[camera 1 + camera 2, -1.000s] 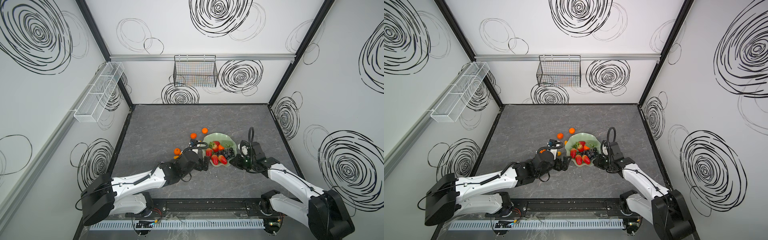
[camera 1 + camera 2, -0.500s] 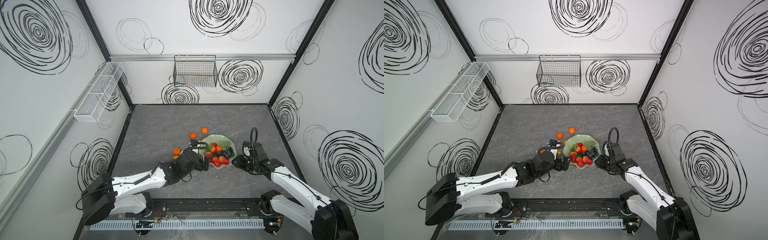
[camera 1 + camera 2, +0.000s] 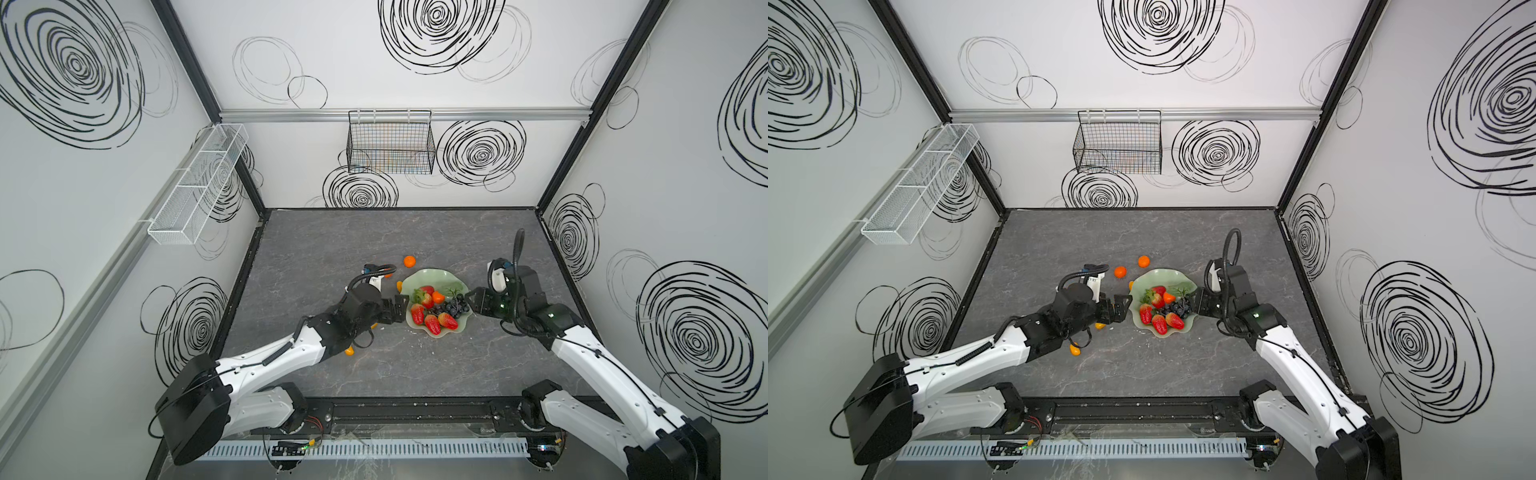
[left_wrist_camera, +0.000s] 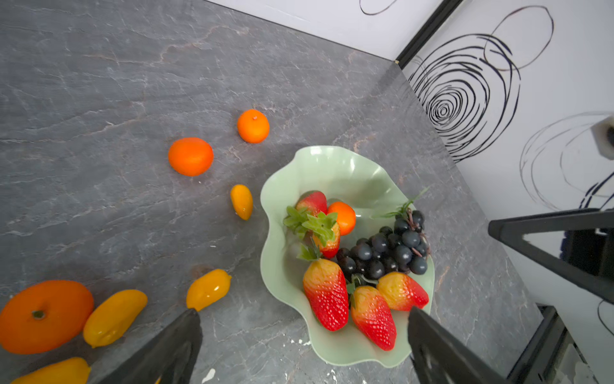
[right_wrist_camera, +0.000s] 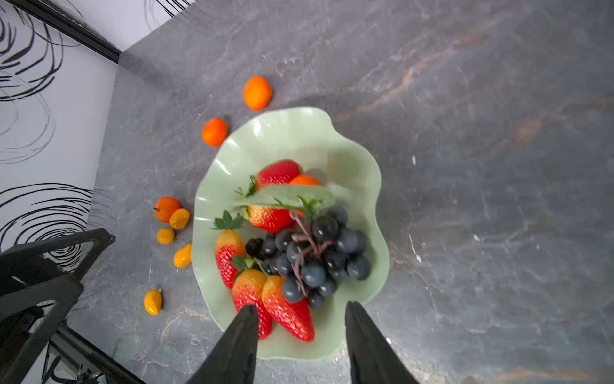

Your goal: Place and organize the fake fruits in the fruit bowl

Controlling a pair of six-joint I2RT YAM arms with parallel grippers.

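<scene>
Bowl (image 3: 432, 275) sits mid-table (image 3: 374, 232), already holding strawberries (image 4: 327, 294), grapes (image 4: 387, 251), one tangerine (image 4: 344, 217). Leftover tangerines (image 4: 190, 156) and kumquats (image 4: 242, 201) lie on the table off its left rim, so left arm (image 3: 291, 349) is nearer. Left gripper (image 4: 304, 311) wide open, empty, nearest kumquat (image 4: 208, 289) just ahead of it. Right gripper (image 5: 300, 306) parted, empty, at bowl's right rim.

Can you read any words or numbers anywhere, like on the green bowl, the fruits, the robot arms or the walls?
There is no text to read anywhere.
Bowl, fruits, arms: no words, labels or numbers.
Walls: only scribbled black spirals, not letters.
Small board at the front edge: too small to tell.
</scene>
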